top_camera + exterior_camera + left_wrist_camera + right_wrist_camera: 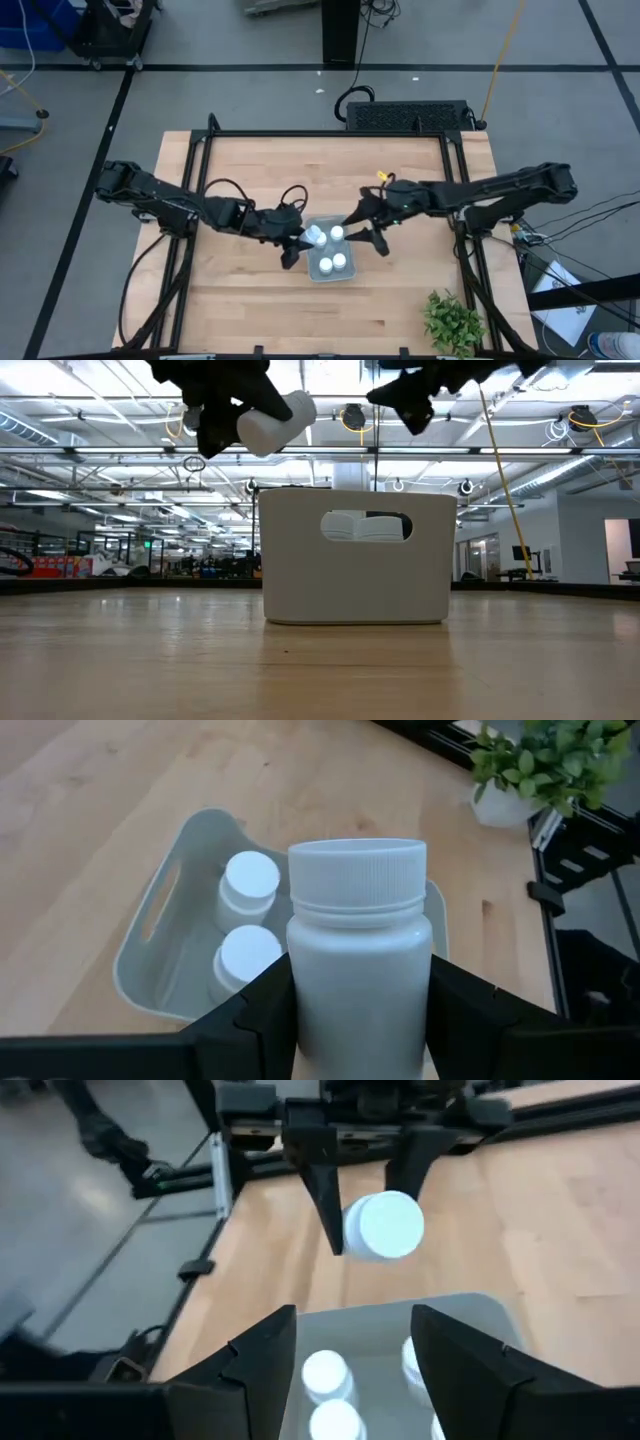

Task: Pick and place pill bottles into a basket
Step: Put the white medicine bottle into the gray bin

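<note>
The pale basket [318,272] stands on the wooden table; in the low view its wall [355,580] shows a handle slot. White pill bottles [338,233] stand upright in it, and they also show in the right wrist view [325,1370]. My left gripper [303,240] is shut on one more white pill bottle [358,930], above the basket's left end. My right gripper [368,232] is open and empty above the basket's right end, facing the left gripper; its fingers [255,1365] stand about half open. My left gripper pinches the bottle's body [305,990] between its two fingers, below the ribbed cap [357,870]. The fingers come from the table's left, slanting down. The bottle [270,420] is lifted clear above the basket, lying tilted with its cap toward the table's right.
A small green plant in a white pot [452,322] stands near the table's front right corner, and it also shows in the left wrist view [535,765]. Bare wooden table [250,300] lies around the basket. Dark frame rails [190,170] run along the table's sides.
</note>
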